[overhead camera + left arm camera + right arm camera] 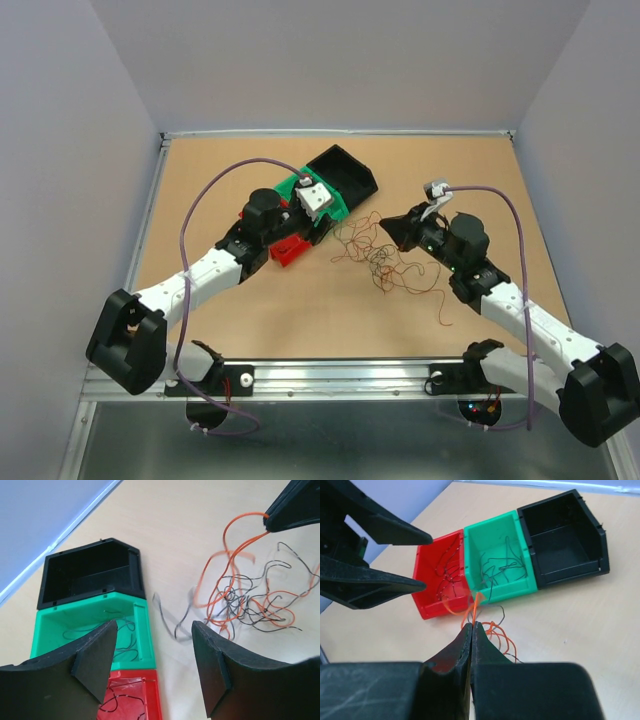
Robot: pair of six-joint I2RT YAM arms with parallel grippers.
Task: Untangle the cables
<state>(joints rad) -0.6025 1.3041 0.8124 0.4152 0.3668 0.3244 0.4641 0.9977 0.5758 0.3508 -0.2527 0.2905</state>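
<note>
A tangle of thin cables [385,262] in orange and black lies on the table between the arms, and also shows in the left wrist view [247,602]. My right gripper [472,625] is shut on an orange cable [476,609] and holds it above the table, right of the bins; it shows in the top view [388,228]. My left gripper [155,655] is open and empty above the bins' right edge [300,225]. Thin cables lie in the green bin [500,562] and the red bin [442,572].
Three bins stand in a row: black [345,172], green [335,207], red [290,250]. The black bin [565,535] looks empty. Thick purple arm cables arc over both arms. Grey walls enclose the table on three sides.
</note>
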